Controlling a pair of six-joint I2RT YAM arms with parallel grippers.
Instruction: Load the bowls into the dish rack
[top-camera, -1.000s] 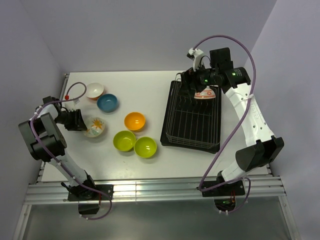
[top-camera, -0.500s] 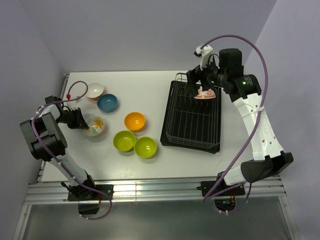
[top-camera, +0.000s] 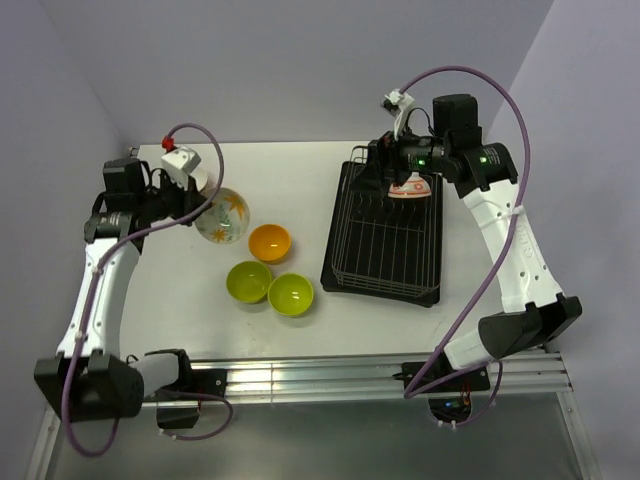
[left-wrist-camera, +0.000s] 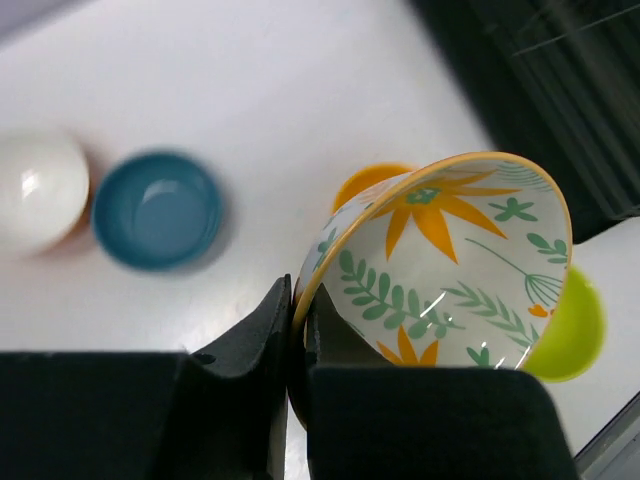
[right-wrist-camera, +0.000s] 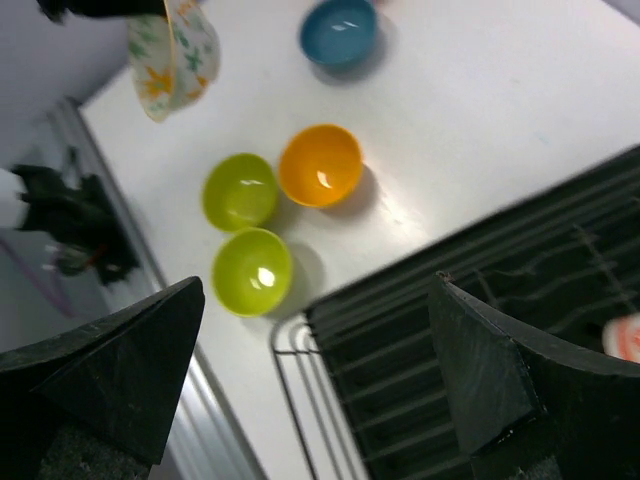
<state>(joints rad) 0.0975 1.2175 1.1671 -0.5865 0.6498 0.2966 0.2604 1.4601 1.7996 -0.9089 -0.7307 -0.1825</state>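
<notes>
My left gripper (left-wrist-camera: 297, 312) is shut on the rim of a cream-white bowl with orange flowers and green leaves (left-wrist-camera: 450, 270). The bowl hangs tilted above the table's left part (top-camera: 222, 217). An orange bowl (top-camera: 270, 242) and two lime green bowls (top-camera: 249, 281) (top-camera: 291, 294) rest on the table. A blue bowl (left-wrist-camera: 157, 210) and a white-lined bowl (left-wrist-camera: 35, 190) lie below the left wrist. The black wire dish rack (top-camera: 385, 250) holds a salmon-patterned bowl (top-camera: 410, 188) on edge at its far end. Above that end my right gripper (top-camera: 385, 178) stands open and empty (right-wrist-camera: 315, 370).
The aluminium rail (top-camera: 320, 375) runs along the near table edge. Purple walls close in on the left and back. The right arm's purple cable (top-camera: 505, 150) loops high over the rack. Bare white table (top-camera: 290, 180) lies between the bowls and the rack.
The left gripper shut on the flowered bowl's rim, lifted it off the table and carried it right, over the blue bowl. The right gripper stayed open over the rack's far end.
</notes>
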